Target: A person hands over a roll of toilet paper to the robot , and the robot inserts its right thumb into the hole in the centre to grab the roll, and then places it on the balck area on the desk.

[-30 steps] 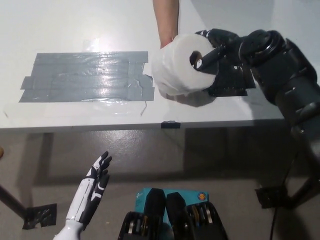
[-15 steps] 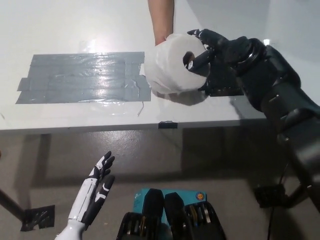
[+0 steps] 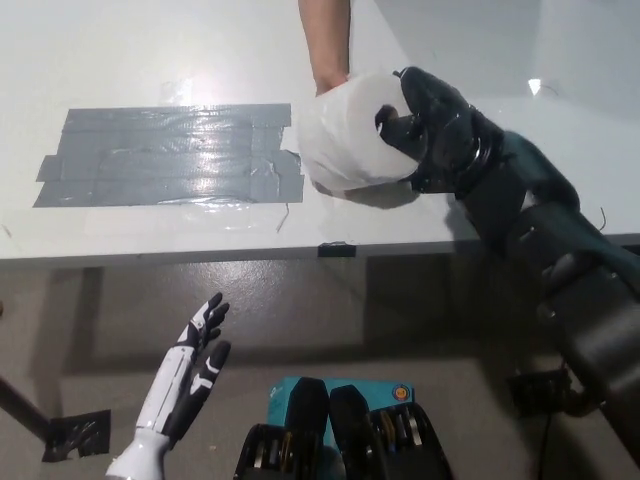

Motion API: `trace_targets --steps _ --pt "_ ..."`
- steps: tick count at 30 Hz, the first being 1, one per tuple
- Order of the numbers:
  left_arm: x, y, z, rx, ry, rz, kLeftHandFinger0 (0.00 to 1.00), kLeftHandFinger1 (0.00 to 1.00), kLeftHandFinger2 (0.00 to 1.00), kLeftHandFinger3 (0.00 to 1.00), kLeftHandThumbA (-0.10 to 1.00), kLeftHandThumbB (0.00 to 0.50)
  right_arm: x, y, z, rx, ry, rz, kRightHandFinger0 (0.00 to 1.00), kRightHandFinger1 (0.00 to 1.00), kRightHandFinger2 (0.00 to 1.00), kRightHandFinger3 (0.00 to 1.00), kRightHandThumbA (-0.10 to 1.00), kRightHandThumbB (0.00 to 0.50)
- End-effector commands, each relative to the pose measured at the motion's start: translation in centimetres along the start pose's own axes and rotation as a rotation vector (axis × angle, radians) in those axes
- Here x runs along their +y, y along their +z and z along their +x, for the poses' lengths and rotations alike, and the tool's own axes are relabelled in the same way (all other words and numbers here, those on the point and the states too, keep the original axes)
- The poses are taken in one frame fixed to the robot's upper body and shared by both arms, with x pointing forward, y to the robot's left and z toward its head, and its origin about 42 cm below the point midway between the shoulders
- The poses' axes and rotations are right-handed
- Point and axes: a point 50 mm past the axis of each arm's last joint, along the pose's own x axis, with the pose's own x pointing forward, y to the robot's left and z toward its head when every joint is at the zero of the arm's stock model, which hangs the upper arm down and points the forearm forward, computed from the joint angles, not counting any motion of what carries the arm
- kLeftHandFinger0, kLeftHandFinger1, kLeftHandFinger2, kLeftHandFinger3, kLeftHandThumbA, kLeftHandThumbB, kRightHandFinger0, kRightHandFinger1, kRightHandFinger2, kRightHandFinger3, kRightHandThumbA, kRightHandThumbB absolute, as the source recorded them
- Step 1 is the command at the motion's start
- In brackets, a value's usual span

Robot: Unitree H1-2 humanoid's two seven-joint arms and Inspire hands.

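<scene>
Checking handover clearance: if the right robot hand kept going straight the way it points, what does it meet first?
The toilet paper roll: the right robot hand is already at its centre hole. Behind the roll is the person's hand, though depth is unclear.

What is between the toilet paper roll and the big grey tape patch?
Only bare white table shows in the head view: the roll hangs just right of the tape patch, nearly meeting its edge.
</scene>
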Motion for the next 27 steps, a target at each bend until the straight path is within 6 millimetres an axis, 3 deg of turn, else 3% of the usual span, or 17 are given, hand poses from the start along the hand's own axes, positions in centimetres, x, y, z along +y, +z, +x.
trace_targets --steps 1,5,7,9,13,15,16,18,21,22,23,27 --pt "1.1 1.2 1.0 -0.067 0.005 0.028 1.0 1.0 1.0 1.0 0.96 0.155 -1.6 0.4 0.1 -0.046 -0.067 0.105 0.0 0.49 0.95 0.86 -0.1 0.184" --pt "1.5 1.4 2.1 -0.084 0.015 0.038 1.0 1.0 1.0 1.0 0.96 0.147 -3.6 0.4 0.2 -0.024 -0.084 0.242 0.01 0.59 0.96 0.9 -0.1 0.188" --pt "1.6 1.6 2.5 -0.088 0.012 0.038 1.0 1.0 1.0 1.0 0.96 0.137 -5.2 0.3 0.3 -0.002 -0.096 0.395 0.0 0.6 0.96 0.87 -0.1 0.199" --pt "1.5 1.6 2.8 -0.092 0.011 0.033 1.0 1.0 1.0 1.0 0.96 0.136 -6.7 0.4 0.3 0.013 -0.091 0.62 0.05 0.62 0.97 1.0 -0.1 0.178" --pt "1.5 1.5 2.7 -0.091 0.009 0.025 1.0 1.0 1.0 1.0 0.97 0.141 -8.9 0.4 0.2 -0.05 -0.051 0.993 0.08 0.64 1.0 1.0 -0.1 0.145" --pt "1.6 1.4 2.7 -0.09 0.01 0.024 1.0 1.0 1.0 1.0 0.97 0.142 -9.3 0.4 0.2 -0.055 -0.047 1.025 0.03 0.58 0.99 1.0 -0.1 0.15" --pt "1.6 1.3 2.7 -0.089 0.01 0.025 1.0 1.0 1.0 1.0 0.97 0.143 -10.1 0.5 0.1 -0.067 -0.045 1.053 0.08 0.63 1.0 1.0 -0.1 0.14" --pt "1.6 1.3 2.7 -0.086 0.012 0.031 1.0 1.0 1.0 1.0 0.97 0.15 -11.2 0.6 0.0 -0.077 -0.033 1.151 0.01 0.59 1.0 1.0 -0.1 0.127" --pt "1.6 1.3 2.7 -0.085 0.012 0.031 1.0 1.0 1.0 1.0 0.98 0.151 -11.5 0.6 0.0 -0.09 -0.02 1.214 0.0 0.6 1.0 1.0 -0.1 0.13" --pt "1.5 1.2 2.6 -0.086 0.015 0.03 1.0 1.0 1.0 1.0 0.97 0.14 -12.3 0.5 -0.2 -0.102 -0.006 1.26 0.0 0.58 1.0 1.0 -0.1 0.161" --pt "1.5 1.1 2.5 -0.085 0.017 0.028 1.0 1.0 1.0 1.0 0.97 0.14 -12.8 0.4 -0.3 -0.11 0.004 1.295 0.0 0.58 1.0 1.0 -0.1 0.162" --pt "1.4 0.8 1.9 -0.074 0.013 0.025 1.0 1.0 1.0 1.0 0.97 0.146 -13.6 -0.5 -0.5 -0.141 0.043 1.335 0.0 0.51 0.94 1.0 -0.1 0.115"
